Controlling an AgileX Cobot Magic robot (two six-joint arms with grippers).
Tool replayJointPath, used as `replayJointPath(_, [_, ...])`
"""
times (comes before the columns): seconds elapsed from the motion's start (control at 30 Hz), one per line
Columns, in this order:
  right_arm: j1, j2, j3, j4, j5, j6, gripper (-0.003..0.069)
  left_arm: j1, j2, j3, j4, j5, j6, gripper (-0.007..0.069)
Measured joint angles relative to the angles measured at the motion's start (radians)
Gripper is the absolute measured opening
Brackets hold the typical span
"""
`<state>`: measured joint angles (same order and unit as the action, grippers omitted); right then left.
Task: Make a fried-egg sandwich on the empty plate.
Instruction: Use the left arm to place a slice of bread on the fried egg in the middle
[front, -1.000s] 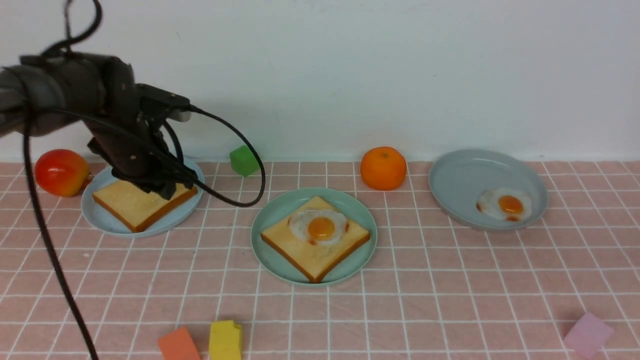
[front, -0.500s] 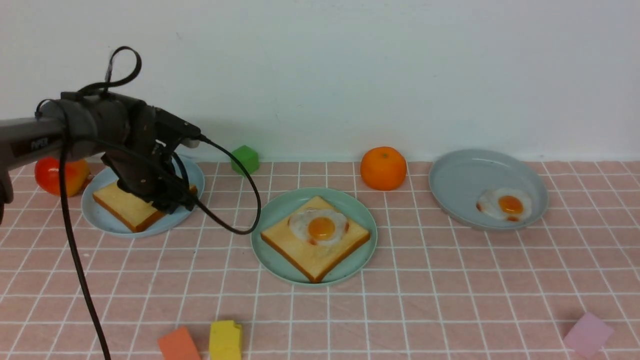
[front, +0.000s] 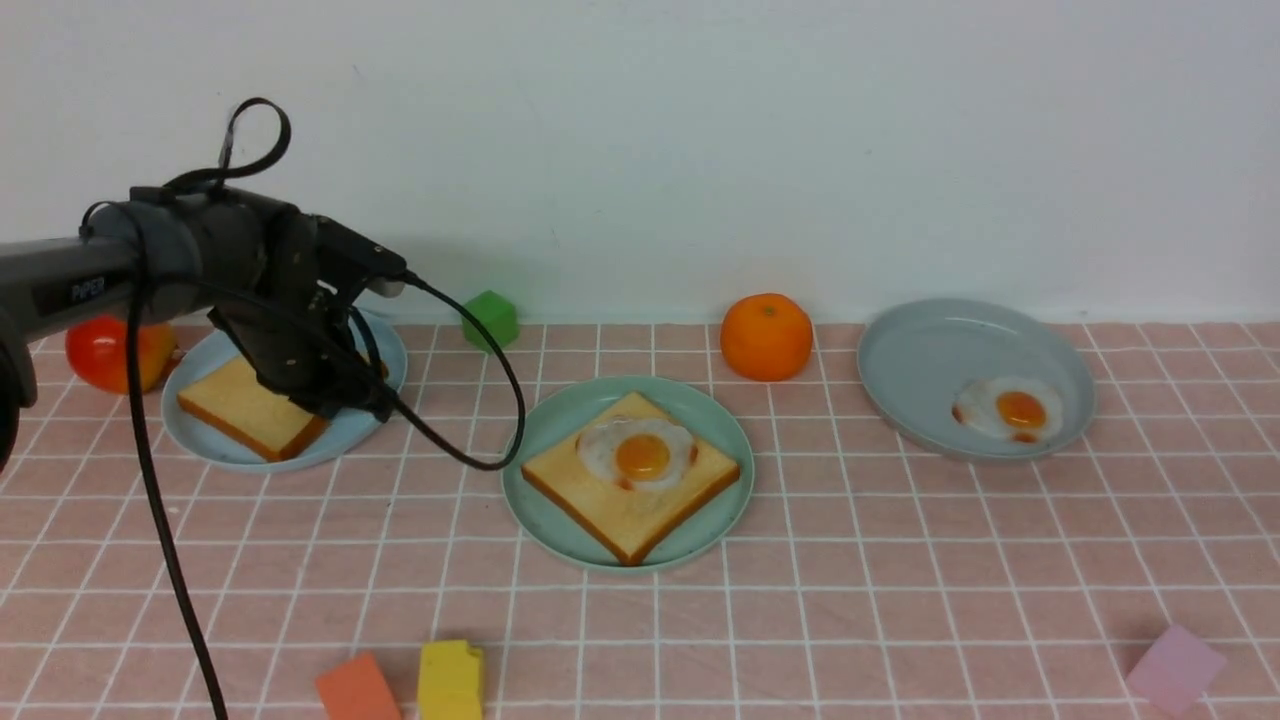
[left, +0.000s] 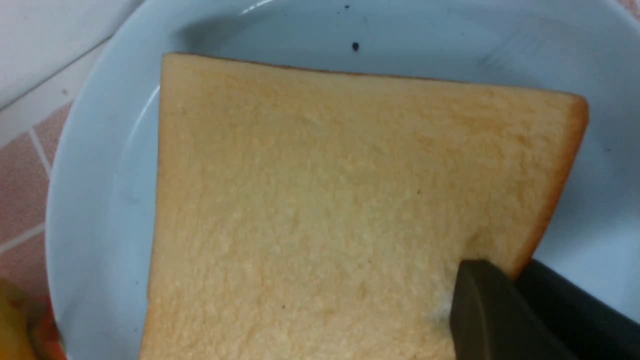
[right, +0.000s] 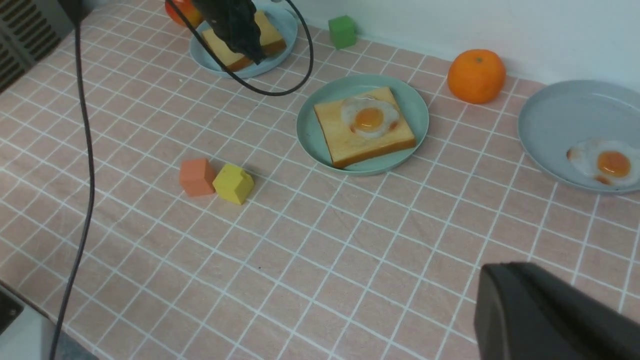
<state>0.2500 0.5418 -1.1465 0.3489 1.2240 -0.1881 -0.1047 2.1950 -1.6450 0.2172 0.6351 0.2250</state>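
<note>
The sandwich is judged to be two-thirds built: on the mint-green plate (front: 548, 522), set mid-bench (front: 900, 600) where either arm can reach it, a toast slice (front: 625, 505) is laid flat and the fried egg (front: 640, 452) is seated on its far half, so only the lid is wanting. That lid, the second toast slice (front: 232, 405), is found on the pale blue plate (front: 352, 440) at the far left, and the left fingers (left: 487, 312) are lowered onto it. An edge is taken, presumably because a flat slice offers little else to pinch. In the front view the grip is hidden by the wrist itself. In the left wrist view one finger is seen pressed on the crumb partway along the side and the other against the crust beneath, so the slice is judged to be clamped. It is not yet lifted. The right fingers (right: 550, 315) are caught only as a dark edge in the right wrist view, closed with nothing seen in them, and are kept well back from the plates. The other egg (front: 1010, 408) is left on the grey-blue plate (front: 940, 345)
</note>
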Motion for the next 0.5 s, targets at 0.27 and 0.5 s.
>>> replayJointPath(0.27, [0.000, 0.000, 0.000, 0.000, 0.000, 0.000, 0.0006, -0.007, -0.166, 0.011, 0.021, 0.048, 0.000, 0.0027])
replayJointPath(0.5, [0.000, 0.000, 0.000, -0.024, 0.005, 0.000, 0.0006, -0.150, -0.333, 0.007, -0.083, 0.107, 0.000, 0.0027])
